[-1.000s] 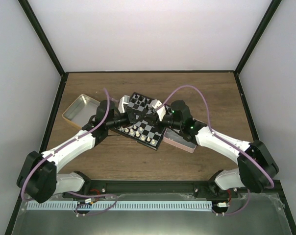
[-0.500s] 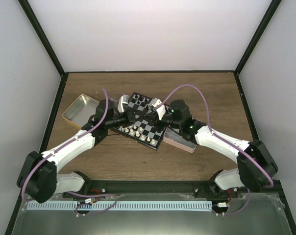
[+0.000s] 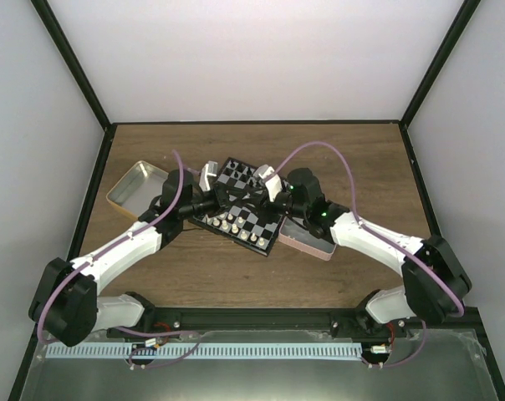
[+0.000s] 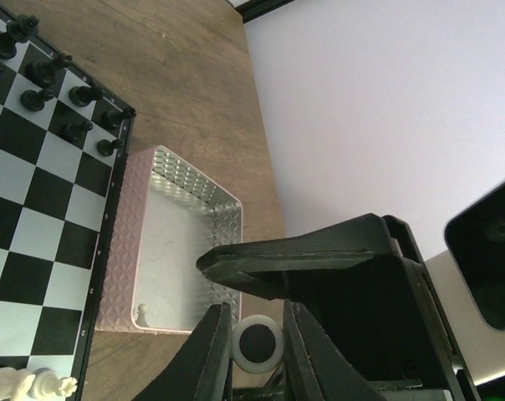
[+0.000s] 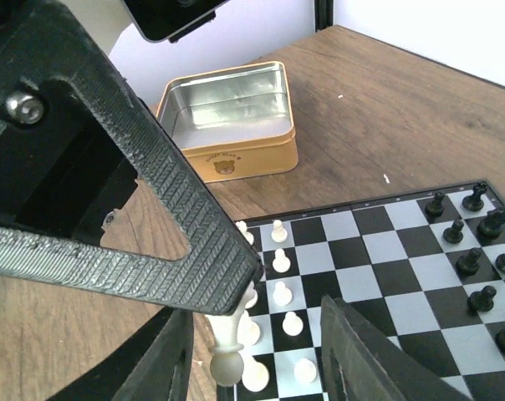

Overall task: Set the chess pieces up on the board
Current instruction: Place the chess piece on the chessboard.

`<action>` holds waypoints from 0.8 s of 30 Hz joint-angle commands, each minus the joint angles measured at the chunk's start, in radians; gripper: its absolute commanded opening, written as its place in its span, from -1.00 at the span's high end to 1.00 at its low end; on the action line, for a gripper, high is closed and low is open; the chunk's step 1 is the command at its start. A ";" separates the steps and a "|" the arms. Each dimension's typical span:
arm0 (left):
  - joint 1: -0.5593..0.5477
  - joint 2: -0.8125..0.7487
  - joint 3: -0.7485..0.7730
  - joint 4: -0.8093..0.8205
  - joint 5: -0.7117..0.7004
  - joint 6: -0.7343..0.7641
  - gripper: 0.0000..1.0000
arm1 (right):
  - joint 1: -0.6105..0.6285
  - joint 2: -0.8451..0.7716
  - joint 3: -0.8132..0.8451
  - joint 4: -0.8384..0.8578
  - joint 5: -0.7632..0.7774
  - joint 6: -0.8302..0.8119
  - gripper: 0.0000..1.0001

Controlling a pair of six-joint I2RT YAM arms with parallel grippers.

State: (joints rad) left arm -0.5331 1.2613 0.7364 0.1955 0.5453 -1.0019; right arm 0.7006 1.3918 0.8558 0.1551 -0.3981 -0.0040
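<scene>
Hovering over the middle of the board (image 3: 254, 219), the two claws crowd tip to tip with little room between them. The left claw (image 4: 256, 322) is pinched narrow on a white piece (image 4: 257, 342), whose round base shows between its fingers. From the right wrist, that piece hangs head down under the left claw's ribbed fingertip, above the board's white side. The right claw (image 5: 257, 311) stands partly wide, its jaws on either side of the hanging piece and touching nothing.

Along the board's near edge stand white chess pieces (image 5: 282, 292) in rows. The black chess pieces (image 5: 474, 251) line the far edge, with bare squares between. The board sits askew on the table (image 3: 344, 159). The pink tray (image 4: 123, 251) lies just beside its right rim, with one small white piece on its floor. The yellow-sided tin (image 3: 140, 185) lies left of the board and apart from it, with a strip of wood between. Beyond the board's far corner the wood runs bare to the table's back edge.
</scene>
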 commanded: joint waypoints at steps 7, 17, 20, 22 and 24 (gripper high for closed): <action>-0.009 -0.013 -0.002 0.051 0.028 -0.007 0.79 | 0.023 -0.142 -0.113 0.131 -0.061 0.135 -0.23; 0.004 -0.021 -0.006 0.069 0.026 -0.057 0.78 | 0.015 -0.247 -0.208 0.292 0.054 0.589 -0.20; 0.007 -0.033 -0.009 0.083 0.034 -0.087 0.78 | -0.025 -0.225 -0.217 0.349 0.034 0.768 -0.21; 0.008 -0.040 -0.011 0.093 0.039 -0.107 0.78 | -0.052 -0.195 -0.224 0.424 -0.047 0.858 -0.18; 0.010 -0.046 -0.011 0.100 0.043 -0.122 0.78 | -0.059 -0.164 -0.204 0.442 -0.098 0.914 -0.14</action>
State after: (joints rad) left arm -0.5304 1.2449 0.7353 0.2481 0.5697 -1.0801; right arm 0.6670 1.1812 0.6384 0.4873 -0.4175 0.6750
